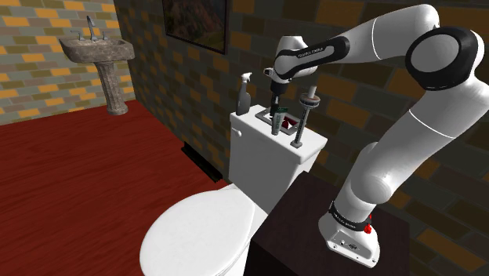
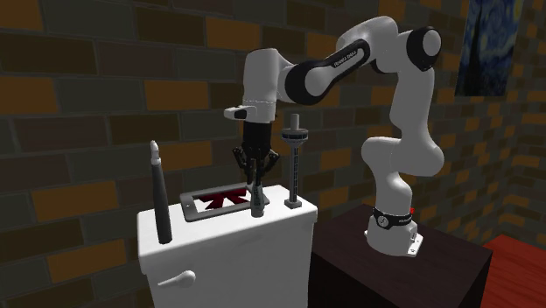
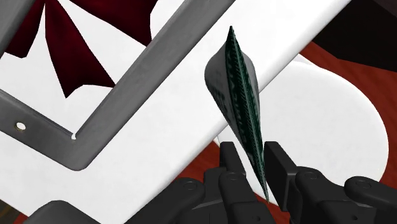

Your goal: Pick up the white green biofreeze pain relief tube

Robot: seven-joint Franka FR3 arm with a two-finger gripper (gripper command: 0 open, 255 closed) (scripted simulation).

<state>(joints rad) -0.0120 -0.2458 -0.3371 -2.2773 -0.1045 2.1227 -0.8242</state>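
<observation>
Tube in gripper; frame alongside; lid edge close

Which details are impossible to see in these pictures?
- Lettering on the tube: the wrist view shows it edge-on; elsewhere it is too small.
- Whether the tube's base touches the tank: too small in both exterior views.

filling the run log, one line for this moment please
white-green tube: upright on toilet tank lid | gripper: at its crimped tip | lifted: no
</observation>
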